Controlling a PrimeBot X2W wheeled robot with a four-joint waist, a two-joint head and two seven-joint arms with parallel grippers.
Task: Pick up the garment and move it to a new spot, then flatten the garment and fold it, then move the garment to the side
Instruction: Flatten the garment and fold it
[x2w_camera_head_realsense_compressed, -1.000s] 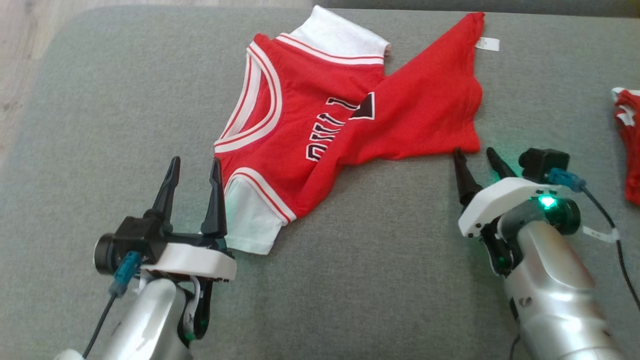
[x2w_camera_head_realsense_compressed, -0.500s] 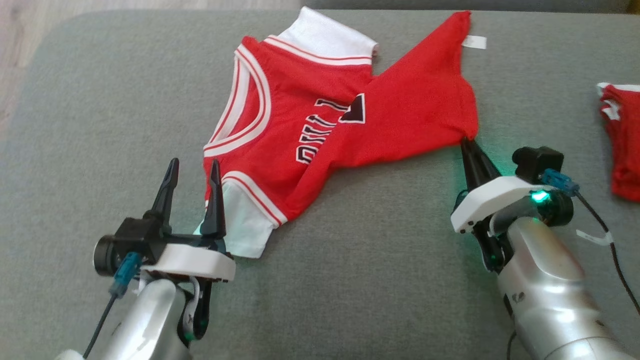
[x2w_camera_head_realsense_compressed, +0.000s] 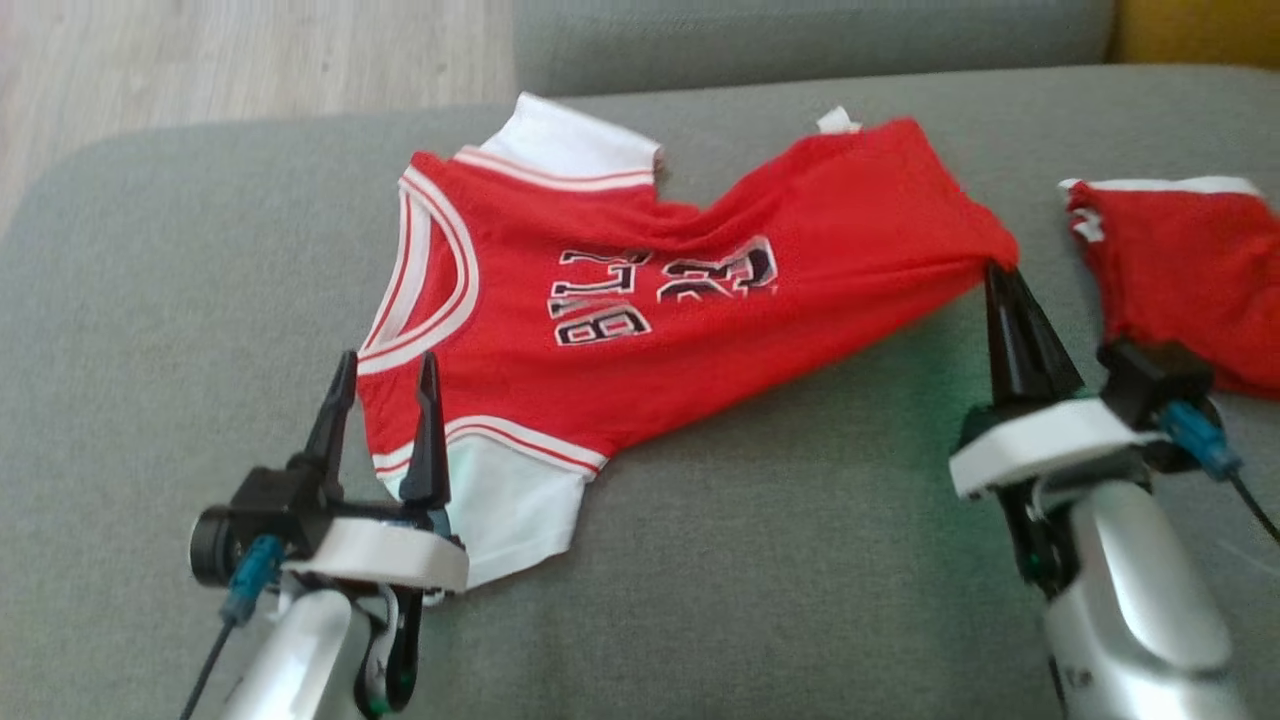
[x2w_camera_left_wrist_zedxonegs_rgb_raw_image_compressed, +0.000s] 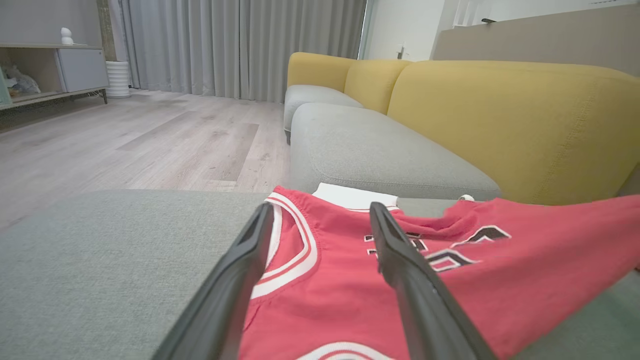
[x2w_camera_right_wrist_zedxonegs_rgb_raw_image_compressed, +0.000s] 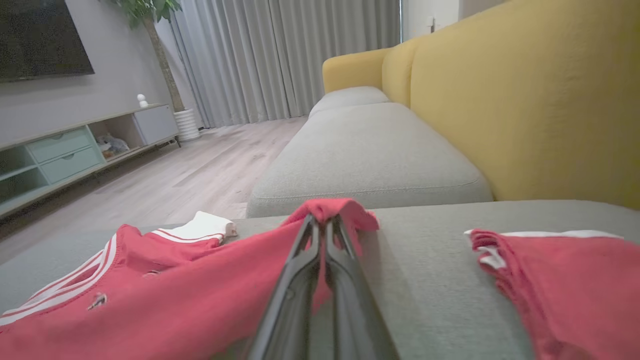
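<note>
shirt (x2w_camera_head_realsense_compressed: 640, 300): lay rumpled, unfolded, on the grey cushion (x2w_camera_head_realsense_compressed: 750, 560).
right gripper (x2w_camera_head_realsense_compressed: 1000, 275): clamped on shirt corner, seemingly raised off the cushion.
left gripper (x2w_camera_head_realsense_compressed: 388, 362): spread wide, empty.
remaining: flattening, folding, moving aside.

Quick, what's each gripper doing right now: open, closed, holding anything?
Left gripper: open, holding nothing.
Right gripper: closed on a corner of the red jersey.

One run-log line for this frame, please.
right gripper: shut on jersey corner | left gripper: open, at jersey shoulder | second red garment: apart, right
</note>
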